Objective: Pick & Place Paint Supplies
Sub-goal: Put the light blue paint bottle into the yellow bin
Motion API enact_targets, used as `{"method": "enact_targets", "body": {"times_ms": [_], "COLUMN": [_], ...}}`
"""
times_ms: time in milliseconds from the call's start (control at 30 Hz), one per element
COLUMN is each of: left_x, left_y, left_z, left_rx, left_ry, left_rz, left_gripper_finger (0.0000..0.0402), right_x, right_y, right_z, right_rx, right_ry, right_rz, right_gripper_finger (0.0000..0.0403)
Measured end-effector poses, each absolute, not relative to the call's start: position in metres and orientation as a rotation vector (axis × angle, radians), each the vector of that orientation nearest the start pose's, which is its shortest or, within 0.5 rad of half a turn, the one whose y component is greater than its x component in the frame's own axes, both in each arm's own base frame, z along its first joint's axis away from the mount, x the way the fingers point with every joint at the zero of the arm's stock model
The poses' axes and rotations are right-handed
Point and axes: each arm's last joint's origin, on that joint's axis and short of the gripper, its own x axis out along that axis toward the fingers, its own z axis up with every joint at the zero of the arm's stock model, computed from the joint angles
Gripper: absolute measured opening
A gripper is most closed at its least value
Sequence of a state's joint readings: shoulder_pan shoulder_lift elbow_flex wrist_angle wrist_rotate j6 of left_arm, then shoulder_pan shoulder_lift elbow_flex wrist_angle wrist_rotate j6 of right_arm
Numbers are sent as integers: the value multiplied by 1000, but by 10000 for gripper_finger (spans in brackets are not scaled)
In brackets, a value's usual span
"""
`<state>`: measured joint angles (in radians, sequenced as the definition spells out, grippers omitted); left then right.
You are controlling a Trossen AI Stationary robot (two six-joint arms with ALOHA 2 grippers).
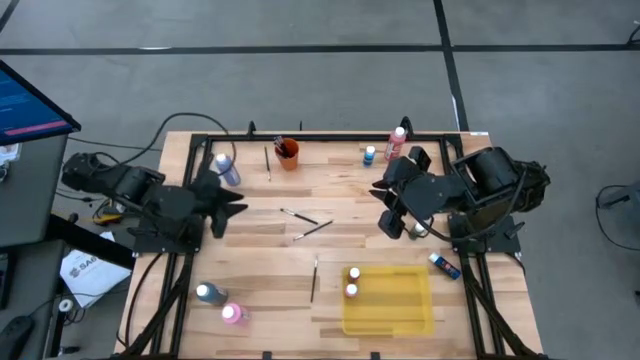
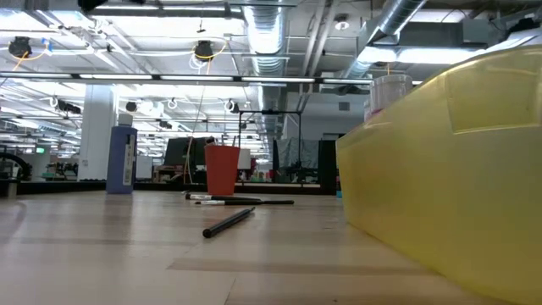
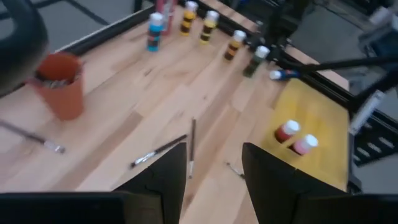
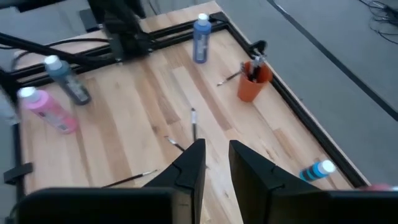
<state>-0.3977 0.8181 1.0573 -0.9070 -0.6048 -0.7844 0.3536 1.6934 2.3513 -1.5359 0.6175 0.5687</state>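
1. The left claw [image 1: 232, 208] hung over the left part of the table [image 1: 260, 262], its fingers parted with nothing between them.
2. Just right of that claw, between the two arms, lay two brushes close together in a V. Their long axes ran roughly across the table, toward either claw.
3. A third brush [image 1: 313, 280] lay nearer the front edge, pointing front to back, beside the yellow tray [image 1: 400, 310], which held two bottles [image 1: 352, 281].
4. The right claw [image 1: 392, 208] hovered right of the two brushes, fingers nearly together and apparently holding nothing.
5. Both claws seemed about equally near the two brushes, though the overhead view is too coarse to settle which is nearer.
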Motion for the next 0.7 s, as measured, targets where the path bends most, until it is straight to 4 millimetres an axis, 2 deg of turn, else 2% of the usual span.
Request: {"method": "enact_targets", "body": {"times_ms": [133, 367, 533, 700], "left_x": [118, 103, 103, 117], "left_y": [-30, -23, -17, -3], "left_z": [342, 345, 346, 337], "left_rx": [-471, -404, -288, -190], "left_ry": [434, 376, 343, 418], "left_rz": [458, 473, 587, 787], "left_gripper_finger": [147, 149, 169, 202], "right_x": [271, 300, 320, 338], "right_y": [58, -1, -30, -45], "right_z": [482, 462, 444, 426], "right_rx": [185, 315, 359, 395], "right_ry": [715, 816, 896, 974], "right_rz": [-567, -689, -728, -713], "right_gripper_finger": [68, 68, 68, 68]}}
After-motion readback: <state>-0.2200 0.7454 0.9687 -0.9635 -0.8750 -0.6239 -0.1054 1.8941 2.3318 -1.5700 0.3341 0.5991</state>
